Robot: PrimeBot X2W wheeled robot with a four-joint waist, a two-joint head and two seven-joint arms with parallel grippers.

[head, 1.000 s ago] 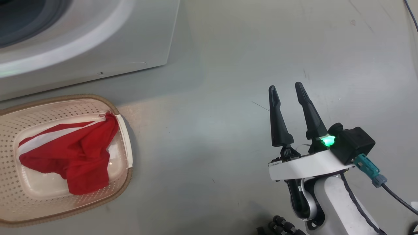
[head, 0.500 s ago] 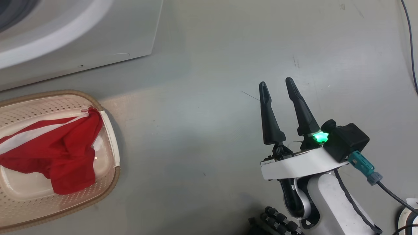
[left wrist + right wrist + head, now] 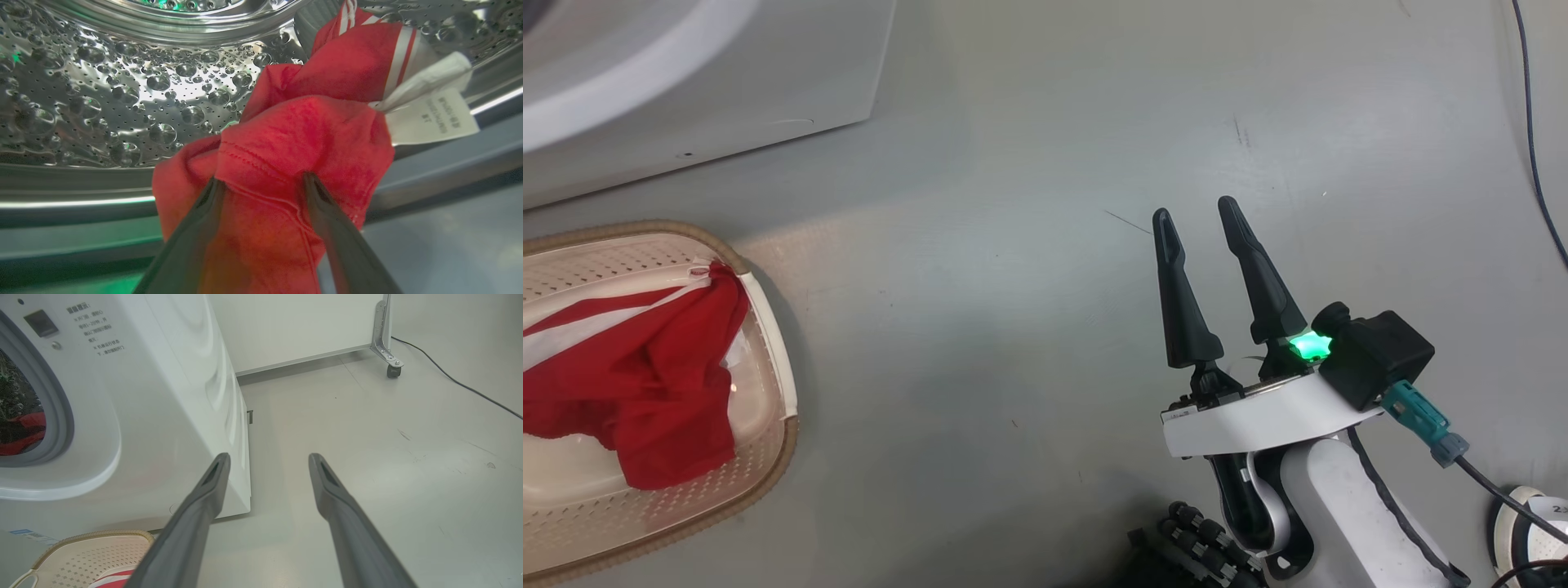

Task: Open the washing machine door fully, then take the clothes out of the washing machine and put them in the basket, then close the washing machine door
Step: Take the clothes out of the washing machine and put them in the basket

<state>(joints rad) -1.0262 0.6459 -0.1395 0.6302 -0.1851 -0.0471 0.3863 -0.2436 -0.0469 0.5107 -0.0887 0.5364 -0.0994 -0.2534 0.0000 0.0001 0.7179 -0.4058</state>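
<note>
Jaws of left gripper [image 3: 262, 179] spread wide; clothes [image 3: 302, 134] seen between them, inside washing machine [image 3: 122, 102]. Right gripper [image 3: 1194, 208] jaws spread too.

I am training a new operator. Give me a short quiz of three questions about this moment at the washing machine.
1. True or false: a red garment already lies in the basket.
2. What lies at the fingertips of the left gripper? A) red clothes in the drum; B) the basket's handle; C) the door.
3. Fill in: the right gripper, open, hangs above the bare ____.
Key: 1 true; 2 A; 3 floor.
</note>
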